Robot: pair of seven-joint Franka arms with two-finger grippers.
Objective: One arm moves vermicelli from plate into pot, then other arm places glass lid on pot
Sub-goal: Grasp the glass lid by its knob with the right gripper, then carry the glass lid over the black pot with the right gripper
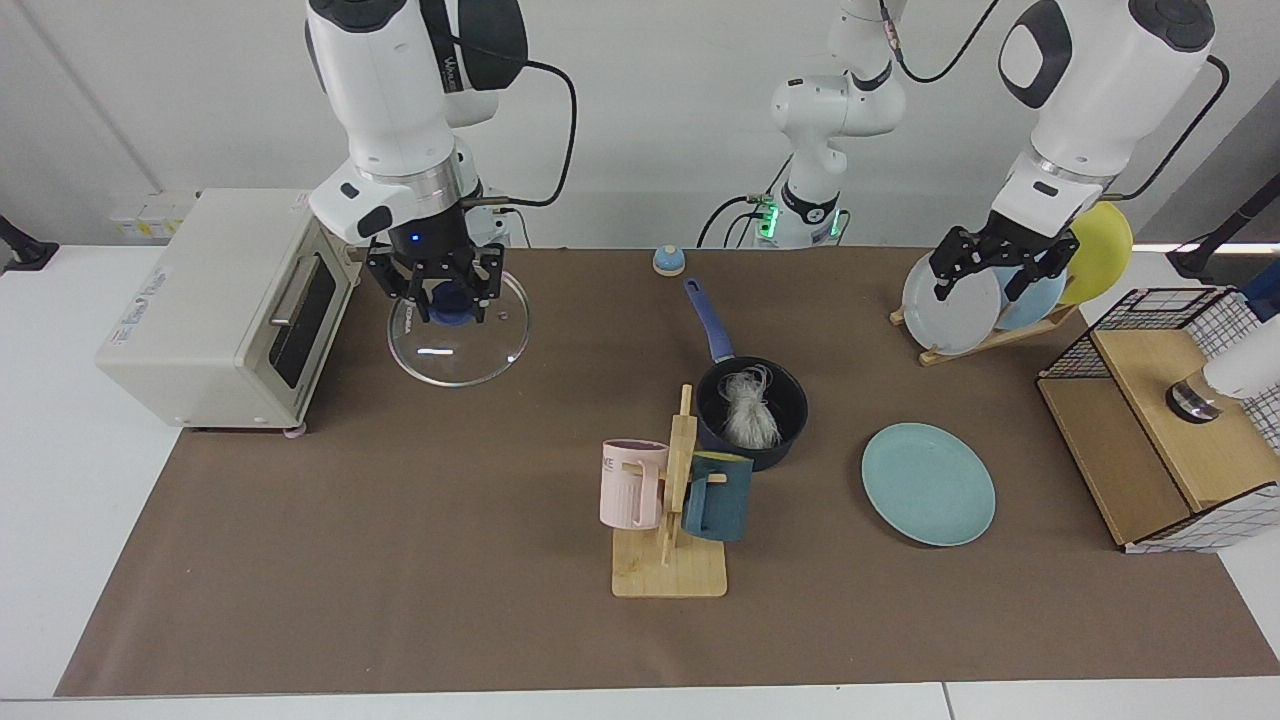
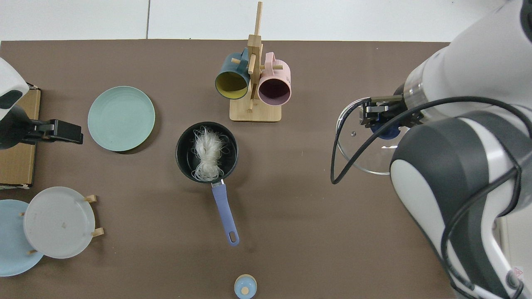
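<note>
Resting in the pot (image 1: 752,428), vermicelli (image 1: 747,414); right gripper (image 1: 437,296) clamped on glass lid (image 1: 458,330); left gripper (image 1: 992,270) apart.

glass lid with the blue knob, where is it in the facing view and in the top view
Facing view: the round clear glass lid hangs at upper left, beside the white toaster oven, its blue knob gripped by the right gripper.
Top view: the lid is at middle right, partly under the white arm.
Shared landmark: the wooden mug rack, with the small dark navy saucepan next to it.
</note>
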